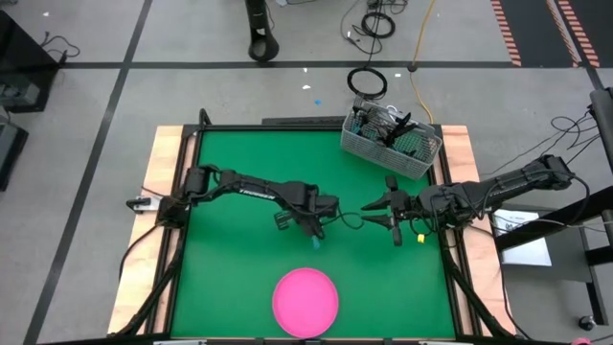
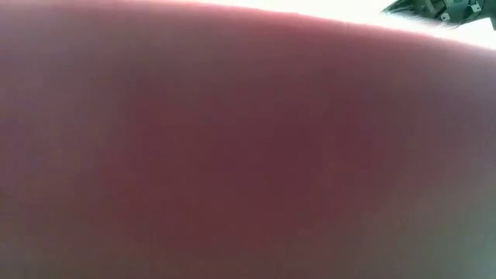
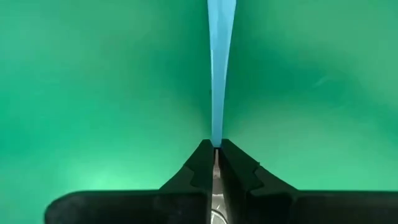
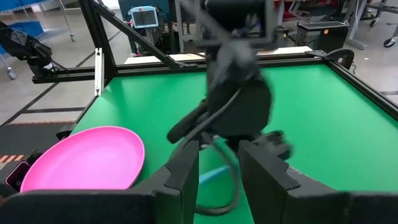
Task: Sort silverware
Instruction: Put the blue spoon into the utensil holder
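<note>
One piece of silverware, with a thin light-blue handle (image 3: 217, 68), lies on the green mat (image 1: 239, 249) near the table's middle. My left gripper (image 1: 316, 234) stands over it, pointing down and shut on it. The handle's free end (image 1: 315, 245) sticks out below the gripper toward the near edge. It also shows as a blue strip (image 4: 214, 175) in the right wrist view. More silverware stands in the grey wire-mesh basket (image 1: 391, 140) at the far right. My right gripper (image 1: 391, 205) waits open above the mat's right part, touching nothing. My left gripper pinches the utensil between its two fingertips (image 3: 200, 163), where the blue handle narrows (image 3: 216, 138) into a metal neck (image 3: 215, 190). The fingers come from above, pointing down, one on each side of the utensil. The blue handle runs out beyond the fingertips along the mat.
A round pink plate (image 1: 306, 302) sits on the mat by the near edge, below my left gripper; it also shows in the right wrist view (image 4: 81, 158). A pink blur (image 2: 232, 155) fills the low view. A raised black frame (image 1: 450, 259) borders the mat.
</note>
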Motion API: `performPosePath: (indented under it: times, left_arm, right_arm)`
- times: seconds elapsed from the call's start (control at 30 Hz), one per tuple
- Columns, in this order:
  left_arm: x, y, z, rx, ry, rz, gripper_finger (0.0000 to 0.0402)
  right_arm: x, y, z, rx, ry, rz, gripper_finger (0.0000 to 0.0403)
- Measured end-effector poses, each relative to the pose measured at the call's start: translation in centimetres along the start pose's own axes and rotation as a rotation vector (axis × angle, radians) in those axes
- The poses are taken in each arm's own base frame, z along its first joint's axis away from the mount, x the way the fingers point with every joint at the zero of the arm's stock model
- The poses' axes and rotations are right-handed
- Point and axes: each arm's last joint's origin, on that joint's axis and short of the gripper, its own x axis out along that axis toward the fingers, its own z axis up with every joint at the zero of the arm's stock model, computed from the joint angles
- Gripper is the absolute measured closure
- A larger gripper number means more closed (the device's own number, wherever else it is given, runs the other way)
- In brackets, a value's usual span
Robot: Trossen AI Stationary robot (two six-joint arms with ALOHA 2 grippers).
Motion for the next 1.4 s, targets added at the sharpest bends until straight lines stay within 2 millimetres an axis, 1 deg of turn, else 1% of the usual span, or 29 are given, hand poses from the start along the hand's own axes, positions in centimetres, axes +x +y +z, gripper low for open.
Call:
performPosePath:
  times: [0.1,0.17,0.23,0.33,0.47,0.57,0.7,0.8,0.97,1.03,1.1,1.2,1.3,1.4]
  left_arm:
    - [-2.1,1.2,-0.1,-0.077,0.041,0.086,0.0394]
    - [-3.7,2.0,-0.1,-0.136,0.034,0.131,0.0396]
    - [-5.2,2.5,-0.6,-0.197,0.031,0.129,0.0397]
    - [-7.2,3.4,-2.0,-0.290,0.027,0.145,0.0398]
    - [-9.0,4.0,-3.8,-0.370,0.038,0.134,0.0399]
    - [-9.5,4.2,-5.1,-0.383,0.123,0.155,0.0400]
    - [-10.0,5.0,-7.0,-0.313,0.401,0.299,0.0400]
    - [-10.6,6.6,-7.9,-0.271,0.567,0.473,0.0400]
    - [-12.5,10.1,-8.8,-0.234,0.648,0.769,0.0400]
    - [-13.7,11.2,-8.6,-0.186,0.647,0.883,0.0400]
    - [-14.5,12.1,-8.0,-0.111,0.645,0.988,0.0400]
    - [-14.4,13.1,-7.2,0.040,0.699,1.059,0.0400]
    - [-12.9,14.0,-7.2,0.205,0.773,1.032,0.0400]
    - [-10.9,14.9,-7.8,0.292,0.824,1.005,0.0401]
  right_arm:
    - [0.0,0.0,0.0,0.000,0.000,0.000,0.0300]
    - [0.0,0.0,0.0,0.000,0.000,0.000,0.0300]
    - [0.0,0.0,0.0,0.001,-0.003,0.000,0.0300]
    - [0.0,0.0,0.1,0.003,-0.011,-0.006,0.0300]
    - [-0.4,-0.1,0.1,0.001,-0.002,-0.002,0.0300]
    - [-1.1,-0.2,0.0,0.023,0.023,0.000,0.0300]
    - [-2.2,-0.5,-0.3,0.070,0.059,-0.006,0.0300]
    - [-2.8,-0.7,-0.6,0.107,0.083,-0.016,0.0300]
    - [-3.1,-0.8,-0.8,0.168,0.107,-0.025,0.0300]
    - [-3.1,-0.9,-1.1,0.192,0.135,-0.031,0.0300]
    - [-3.2,-0.9,-1.4,0.224,0.164,-0.043,0.0300]
    - [-3.2,-1.0,-2.0,0.276,0.225,-0.069,0.0300]
    - [-3.4,-0.8,-2.5,0.307,0.274,-0.073,0.0300]
    - [-3.5,-0.4,-2.8,0.328,0.306,-0.057,0.0300]
